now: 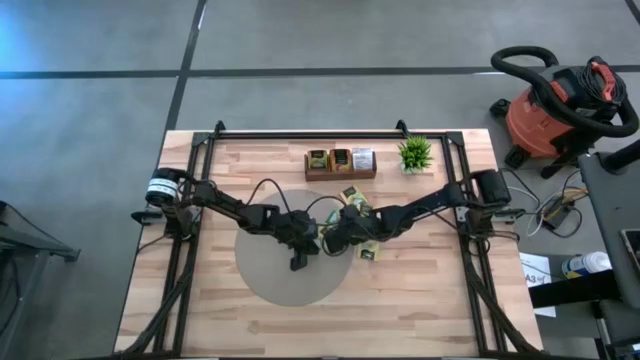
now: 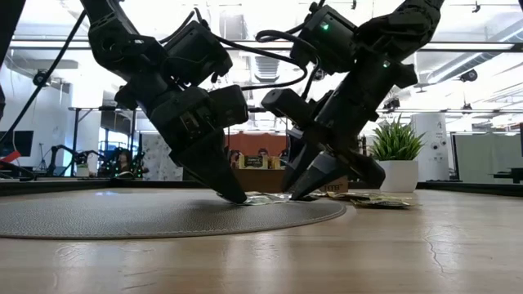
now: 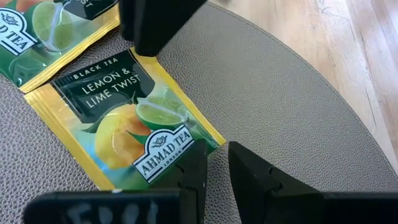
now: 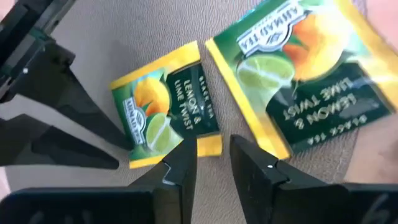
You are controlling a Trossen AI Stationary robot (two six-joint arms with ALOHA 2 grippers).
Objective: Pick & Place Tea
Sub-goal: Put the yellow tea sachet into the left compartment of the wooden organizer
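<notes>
Both grippers tip-down on mat [image 1: 262, 270] edge, converging on one yellow lemon-lime sachet [image 4: 166, 113]. L gripper [image 3: 216, 167] narrow gap, empty, at its corner. R gripper [image 4: 213, 154] narrow gap, empty, opposite edge — prob. pinning it for pickup.

sachet [image 3: 127, 127]: "black tea" | "lemon & lime twist" | "ahmad tea london"
</notes>
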